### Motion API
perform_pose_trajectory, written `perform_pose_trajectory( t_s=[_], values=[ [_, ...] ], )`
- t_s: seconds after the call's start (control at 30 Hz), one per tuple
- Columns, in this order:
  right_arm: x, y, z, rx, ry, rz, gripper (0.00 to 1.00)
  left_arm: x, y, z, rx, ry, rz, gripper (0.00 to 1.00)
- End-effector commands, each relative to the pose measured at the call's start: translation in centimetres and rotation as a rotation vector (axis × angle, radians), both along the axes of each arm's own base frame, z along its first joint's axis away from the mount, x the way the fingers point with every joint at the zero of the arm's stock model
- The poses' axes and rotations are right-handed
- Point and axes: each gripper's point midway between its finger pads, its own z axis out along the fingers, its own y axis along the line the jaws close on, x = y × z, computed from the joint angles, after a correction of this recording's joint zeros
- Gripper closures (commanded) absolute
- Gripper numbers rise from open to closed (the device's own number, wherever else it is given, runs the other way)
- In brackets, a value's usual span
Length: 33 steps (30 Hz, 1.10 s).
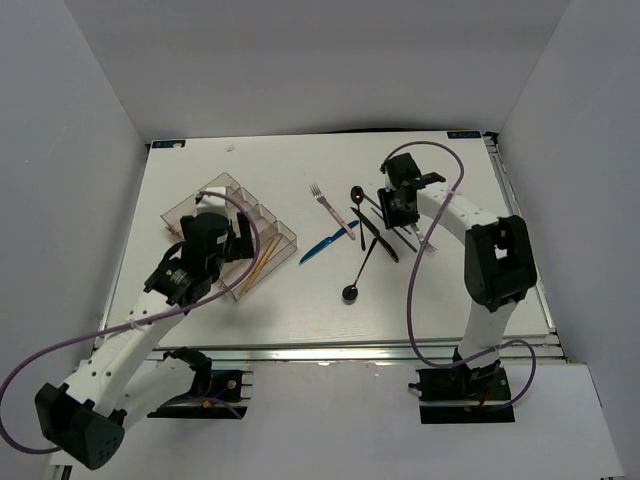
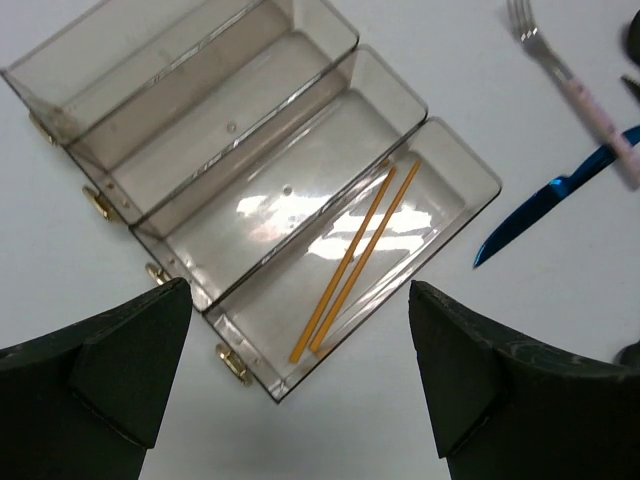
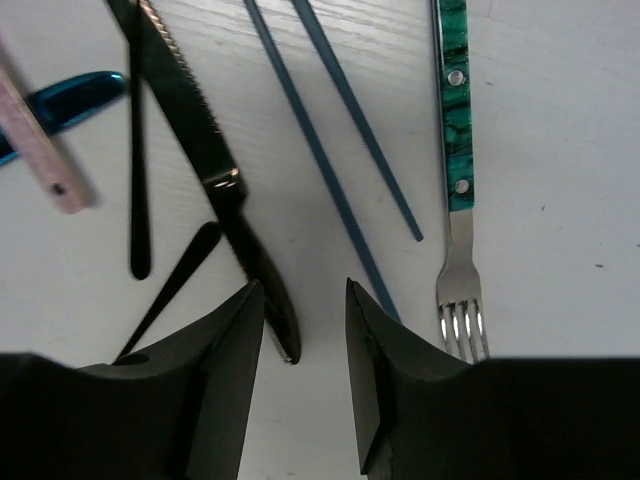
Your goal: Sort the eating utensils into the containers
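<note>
The clear container tray (image 2: 215, 120) lies under my left gripper (image 2: 300, 375), which is open and empty above its near corner. Two orange chopsticks (image 2: 358, 258) rest in the tray's end compartment. In the top view the tray (image 1: 218, 187) sits at the left and my right gripper (image 1: 399, 214) hangs over the utensil pile. The right gripper (image 3: 305, 345) has its jaws narrowed but apart. The handle end of a black knife (image 3: 205, 160) lies in the gap by the left finger. Two blue chopsticks (image 3: 330, 165) and a green-handled fork (image 3: 457, 150) lie just right of it.
A blue knife (image 1: 327, 245) and a pink-handled fork (image 1: 332, 207) lie between the tray and the pile. A black spoon (image 1: 353, 288) points toward the near edge. White walls enclose the table on three sides.
</note>
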Motion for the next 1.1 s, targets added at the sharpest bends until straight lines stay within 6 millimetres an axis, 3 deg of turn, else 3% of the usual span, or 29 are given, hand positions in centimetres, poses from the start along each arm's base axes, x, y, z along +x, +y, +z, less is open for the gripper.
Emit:
perform_pose_trajectory(
  t_s=[0.0,0.43,0.57,0.73,0.93,1.03,1.07],
  values=[
    [0.1,-2.0,-0.7,-0.092,0.051,0.022,0.56,-1.6,0.7,-1.4,-0.016,0.003,0.005,0.02],
    [-0.3,-4.0,-5.2,-0.103,0.179,0.042,0.59,-1.8,-0.4,-2.7,-0.045,0.022,-0.051,0.02],
    [-0.8,-3.6,-6.3,-0.079,0.211,0.066,0.62,-1.9,-0.5,-2.8,-0.047,0.022,-0.057,0.02],
    [-2.0,-4.0,-7.8,-0.120,0.262,0.079,0.81,-2.0,-0.5,-2.7,-0.049,0.020,-0.059,0.02],
    [-2.6,-2.4,-7.1,-0.140,0.246,0.145,1.00,-2.0,-0.1,-2.5,-0.044,0.012,-0.040,0.02],
    [-2.4,-1.3,-5.5,-0.120,0.205,0.159,1.00,-2.0,-0.1,-1.7,-0.057,-0.014,-0.044,0.02],
    [-2.2,-0.8,-4.1,-0.091,0.176,0.168,1.00,-2.0,0.0,-1.1,-0.065,-0.032,-0.040,0.02]
  ],
)
